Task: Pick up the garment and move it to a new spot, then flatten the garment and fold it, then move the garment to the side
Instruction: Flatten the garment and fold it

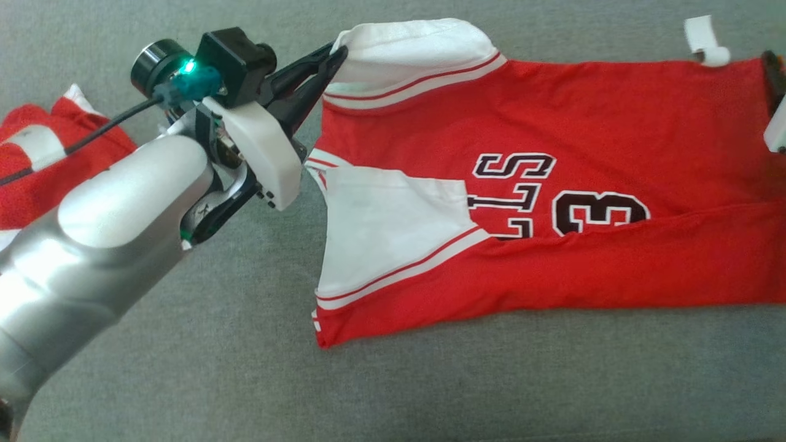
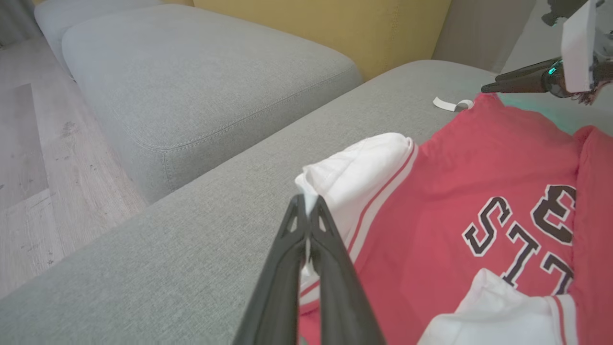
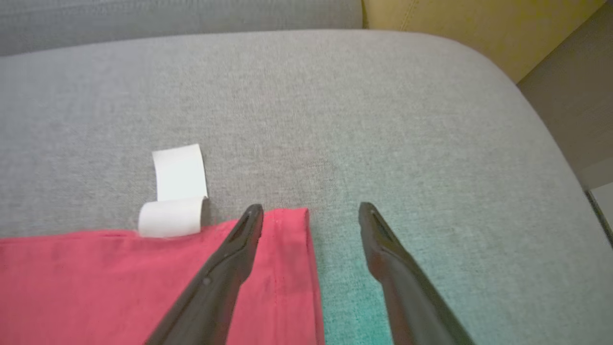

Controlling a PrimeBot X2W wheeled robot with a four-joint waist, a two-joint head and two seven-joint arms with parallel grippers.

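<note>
Left gripper [image 1: 336, 55] is clenched hard on the cuff edge of the white sleeve [image 1: 417, 49], up and to the left of the lettering [image 1: 534, 190]. The right gripper [image 3: 310, 211] hangs spread wide, grasping nothing, over the hem corner far to the right of the lettering. One finger is above red cloth, the other above bare cushion [image 1: 184, 368]. The jersey [image 1: 614, 123] lies spread across that grey cushion, its near long edge already turned over and cutting off the lettering's lower part.

This looks like the fold stage, with the sleeve due to come in towards the lettering. It's a thin pinch, so a low, slow carry is the way. Raise the cuff just clear of the red body, sweep it over, and let go only once the white lies flat. The free gripper could press the hem so the body doesn't drag along.

The left wrist view shows the sliver of white caught between the dark fingers, plus a wooden floor [image 2: 28, 143] and a yellow backrest [image 2: 311, 24] out past the lettering's sleeve side. The right wrist view shows a curled white tag [image 3: 177, 191] touching the hem. From the head, a second red garment [image 1: 37, 153] sits well to the left of the lettering.
</note>
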